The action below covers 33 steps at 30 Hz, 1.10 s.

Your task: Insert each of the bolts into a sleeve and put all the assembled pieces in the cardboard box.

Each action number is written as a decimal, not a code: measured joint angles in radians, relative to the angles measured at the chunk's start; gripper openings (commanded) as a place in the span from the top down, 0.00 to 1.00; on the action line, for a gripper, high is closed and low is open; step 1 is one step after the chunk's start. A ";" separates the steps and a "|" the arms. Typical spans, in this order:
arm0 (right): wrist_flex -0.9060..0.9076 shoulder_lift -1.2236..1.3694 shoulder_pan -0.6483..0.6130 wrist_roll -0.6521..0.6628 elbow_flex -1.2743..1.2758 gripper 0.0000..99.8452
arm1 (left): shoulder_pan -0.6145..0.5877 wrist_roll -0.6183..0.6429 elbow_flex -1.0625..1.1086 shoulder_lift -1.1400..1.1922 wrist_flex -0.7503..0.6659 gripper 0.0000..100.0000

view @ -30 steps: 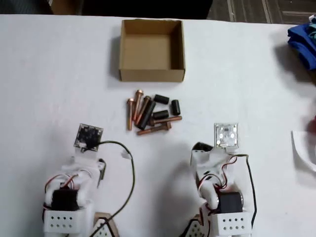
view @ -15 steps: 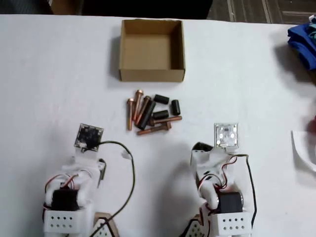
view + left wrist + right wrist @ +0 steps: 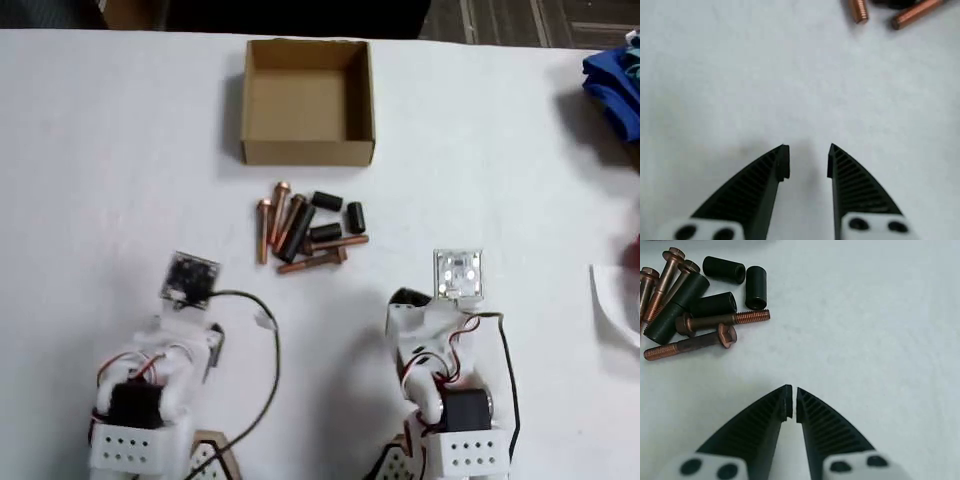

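The copper-coloured metal bolts [image 3: 264,231] and black cylindrical sleeves [image 3: 355,216] lie in one loose heap at the centre of the high view. Some touch and cross one another. One longer black sleeve [image 3: 296,234] lies slantwise among them. Whether the bolt beside it sits inside it cannot be told.

Just above the heap in the high view stands the open brown cardboard box [image 3: 308,152], upright, with a bare floor inside. All of this rests on the white counter [image 3: 120,150].

Below the heap, the two white arms sit at the lower left and lower right of the frame, well apart from the parts.

The left tool [image 3: 806,162] has its black ribbed fingers a little way apart and grips nothing, with bare counter between them. The threaded ends of two bolts [image 3: 858,10] lie ahead of it, out of contact.

The right tool [image 3: 791,402] has its fingers drawn almost together, leaving a thin slit, and it too grips nothing. The heap of bolts [image 3: 722,320] and sleeves [image 3: 724,270] lies ahead and off to one side.

A crumpled blue cloth [image 3: 610,95] lies at the upper right edge of the high view.
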 measured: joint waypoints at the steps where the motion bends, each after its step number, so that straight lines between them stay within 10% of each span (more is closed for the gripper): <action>1: 0.000 0.000 0.000 0.000 0.000 0.98 | 0.020 0.000 0.000 0.000 0.006 0.83; 15: 0.000 0.000 0.000 0.000 0.000 0.98 | 0.141 -0.002 0.000 0.000 -0.031 0.83; 23: 0.000 0.000 0.000 0.000 0.000 0.98 | -0.161 0.000 0.000 0.002 -0.382 0.83; 33: 0.000 0.000 0.000 0.000 0.000 0.98 | -0.296 -0.002 -0.012 0.002 -0.431 0.83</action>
